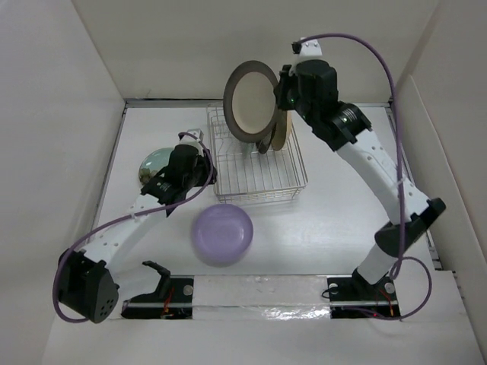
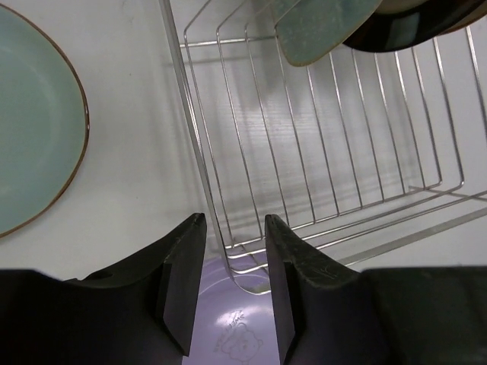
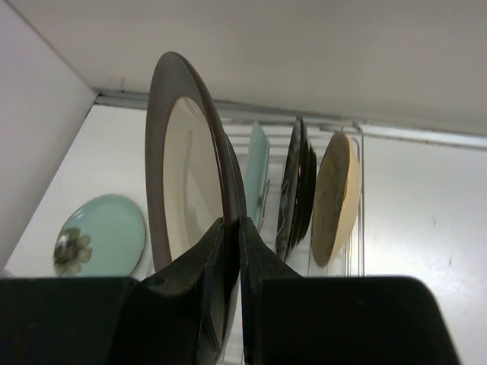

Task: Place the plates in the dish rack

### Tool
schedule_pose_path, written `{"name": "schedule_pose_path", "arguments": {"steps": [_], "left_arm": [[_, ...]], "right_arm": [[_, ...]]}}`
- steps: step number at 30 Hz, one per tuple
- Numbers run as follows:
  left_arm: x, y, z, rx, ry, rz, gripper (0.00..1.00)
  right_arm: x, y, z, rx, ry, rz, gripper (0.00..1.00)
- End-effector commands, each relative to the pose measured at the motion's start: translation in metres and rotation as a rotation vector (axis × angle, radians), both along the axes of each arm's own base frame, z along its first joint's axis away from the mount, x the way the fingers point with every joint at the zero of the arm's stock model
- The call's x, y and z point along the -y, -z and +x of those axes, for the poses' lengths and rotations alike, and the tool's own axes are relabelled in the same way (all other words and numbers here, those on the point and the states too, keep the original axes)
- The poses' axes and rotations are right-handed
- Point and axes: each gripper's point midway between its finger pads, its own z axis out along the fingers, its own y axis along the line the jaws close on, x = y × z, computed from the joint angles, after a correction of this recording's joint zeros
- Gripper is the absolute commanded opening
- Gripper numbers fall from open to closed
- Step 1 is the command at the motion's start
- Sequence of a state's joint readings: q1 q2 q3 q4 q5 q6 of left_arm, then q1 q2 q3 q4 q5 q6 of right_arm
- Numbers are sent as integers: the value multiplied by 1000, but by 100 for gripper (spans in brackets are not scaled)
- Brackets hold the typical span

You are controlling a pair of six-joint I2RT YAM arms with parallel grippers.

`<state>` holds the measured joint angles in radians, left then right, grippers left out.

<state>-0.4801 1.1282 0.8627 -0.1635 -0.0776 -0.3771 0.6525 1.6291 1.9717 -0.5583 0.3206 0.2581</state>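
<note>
The wire dish rack (image 1: pixel 262 196) stands mid-table. A mint squarish plate (image 3: pixel 257 171), a dark shiny plate (image 3: pixel 298 190) and a tan plate (image 3: pixel 335 198) stand on edge in it. My right gripper (image 1: pixel 280 95) is shut on the rim of the cream plate with the dark rim (image 1: pixel 251 99), holding it upright above the rack's far left part. My left gripper (image 1: pixel 204 161) is open at the rack's left near corner, its jaws above the rim wire (image 2: pixel 194 144). The lavender plate (image 1: pixel 221 233) lies in front of the rack. The pale green plate (image 1: pixel 154 162) lies left of the rack.
White walls close in the table at the left, back and right. The left arm reaches over part of the pale green plate. A taped strip with both arm bases (image 1: pixel 259 290) runs along the near edge.
</note>
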Motion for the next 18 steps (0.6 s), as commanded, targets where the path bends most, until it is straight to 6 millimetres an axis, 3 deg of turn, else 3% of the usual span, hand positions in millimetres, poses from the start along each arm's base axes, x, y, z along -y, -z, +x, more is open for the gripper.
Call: {"name": "schedule_pose_path", "arguments": {"steps": [1,6,7,8,9,10,14,18], "left_arm": [[9,8,5,-28,25,-19,34],[10,32,12,-88,13,23,32],[8,37,12,-101,8,38,32],[6,45,12,-122,0,59,32],[3,51,13,-138,-12,79,32],[3,51,13,-136,-12,78,32],[7,52,13,-137,1,58,32],[30,64,5,-178,72,57,32]], "right_arm": [[10,-90,23,258,124,86,0],[-6,-103,37,307,214,62,0],[-6,-118,34,340,235,75,0],[-18,-104,44,328,246,39,0],[-16,-102,46,333,285,2,0],[-26,-99,43,334,289,-7,0],[-32,-78,55,332,339,-75,0],[-32,-62,64,320,379,-138,0]]}}
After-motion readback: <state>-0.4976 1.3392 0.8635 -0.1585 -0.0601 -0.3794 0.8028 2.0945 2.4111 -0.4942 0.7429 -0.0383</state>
